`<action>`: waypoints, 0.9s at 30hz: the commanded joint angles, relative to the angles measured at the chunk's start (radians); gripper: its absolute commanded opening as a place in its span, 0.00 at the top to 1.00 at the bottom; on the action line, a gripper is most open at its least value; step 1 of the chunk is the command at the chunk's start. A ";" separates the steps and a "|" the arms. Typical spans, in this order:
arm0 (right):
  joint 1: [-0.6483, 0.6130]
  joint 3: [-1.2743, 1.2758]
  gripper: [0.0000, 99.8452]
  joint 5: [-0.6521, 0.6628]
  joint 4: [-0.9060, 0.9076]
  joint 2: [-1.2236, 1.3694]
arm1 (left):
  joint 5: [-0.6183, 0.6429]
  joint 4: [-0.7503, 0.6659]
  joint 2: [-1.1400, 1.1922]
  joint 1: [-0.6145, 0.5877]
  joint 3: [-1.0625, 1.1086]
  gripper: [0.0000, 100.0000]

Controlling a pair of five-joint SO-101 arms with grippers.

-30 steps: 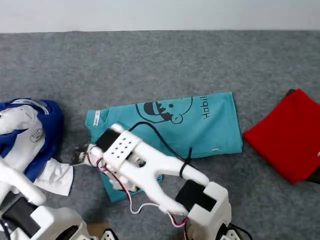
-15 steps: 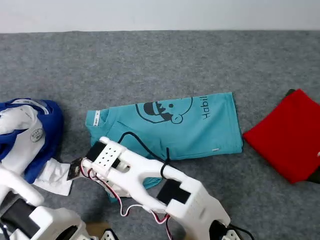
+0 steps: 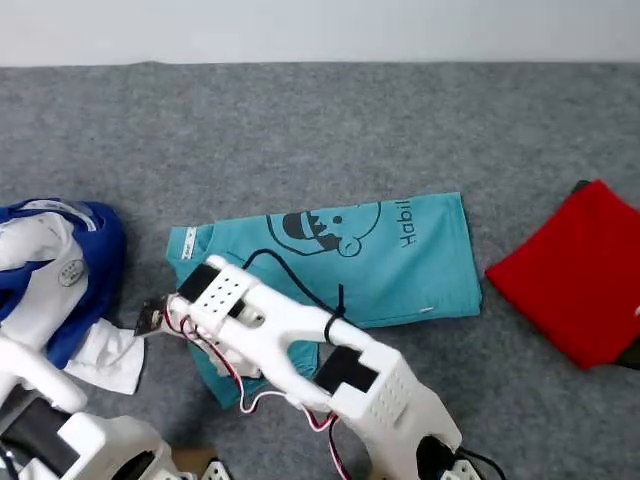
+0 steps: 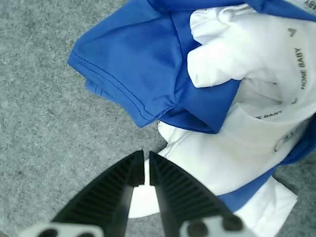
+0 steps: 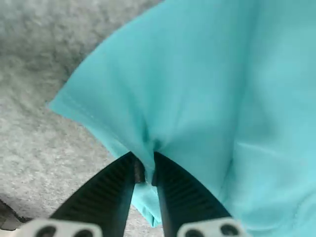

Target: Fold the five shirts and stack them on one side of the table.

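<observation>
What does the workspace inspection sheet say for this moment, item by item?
Surface: grey carpet over the table.
Job's things: teal shirt spread mid-table; red shirt folded at one side; blue shirt and white shirt heaped at the other.
Clutter: nothing seen.
Pincers: right pincer shut on the teal shirt's edge; left pincer open a crack, empty, above the white shirt.
Cables: wires run along the right arm, over the teal shirt.
Surroundings: pale wall.
</observation>
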 commanded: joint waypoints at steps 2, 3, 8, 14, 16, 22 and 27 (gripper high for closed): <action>0.059 -0.058 0.99 0.012 0.036 -0.147 | -0.012 -0.015 -0.006 0.000 -0.007 0.96; 0.073 -0.081 0.99 0.012 0.047 -0.159 | -0.012 -0.017 -0.006 0.002 -0.007 0.96; 0.162 -0.226 0.99 0.012 0.041 -0.160 | -0.014 -0.017 -0.006 0.017 -0.005 0.96; 0.257 -0.397 0.99 0.012 0.038 -0.019 | -0.014 -0.015 -0.006 0.043 -0.005 0.96; 0.286 -0.446 0.98 0.008 0.039 0.031 | -0.014 -0.015 -0.006 0.048 -0.005 0.96; 0.355 -0.562 0.80 0.002 0.038 0.145 | -0.014 -0.015 -0.006 0.049 -0.005 0.96; 0.401 -0.655 0.79 -0.025 0.030 0.278 | -0.014 -0.015 -0.005 0.049 -0.004 0.96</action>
